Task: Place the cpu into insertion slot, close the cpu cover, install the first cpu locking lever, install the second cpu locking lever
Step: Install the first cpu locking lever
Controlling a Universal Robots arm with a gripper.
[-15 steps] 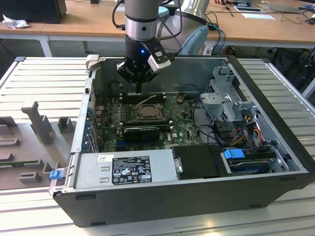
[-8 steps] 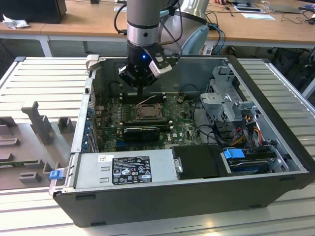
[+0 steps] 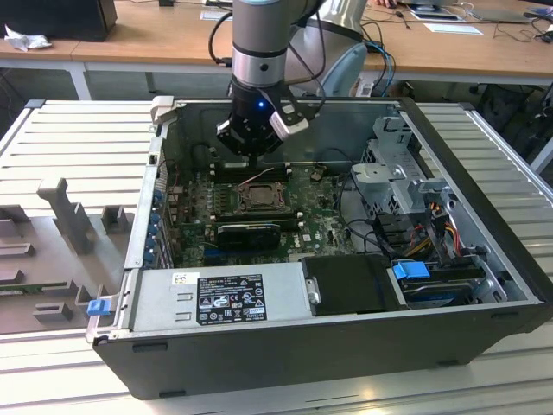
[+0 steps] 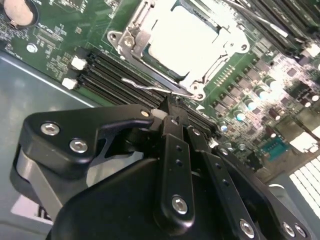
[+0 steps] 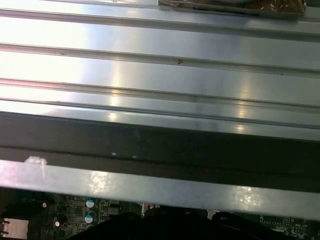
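— Where does the gripper (image 4: pixel 172 116) sit?

— Inside the open computer case (image 3: pixel 484 285), over the green motherboard (image 3: pixel 324 220). Its black fingers (image 4: pixel 172 150) are pressed together, holding nothing.

— And the cpu (image 4: pixel 182 37)?

— Just beyond the fingertips, seated in the insertion slot (image 4: pixel 131 50): a pale silver square, glaring under the light. The cpu cover (image 4: pixel 207 70), a thin silver frame, lies closed around it. A thin wire locking lever (image 4: pixel 145 87) runs between the jaws and the socket.
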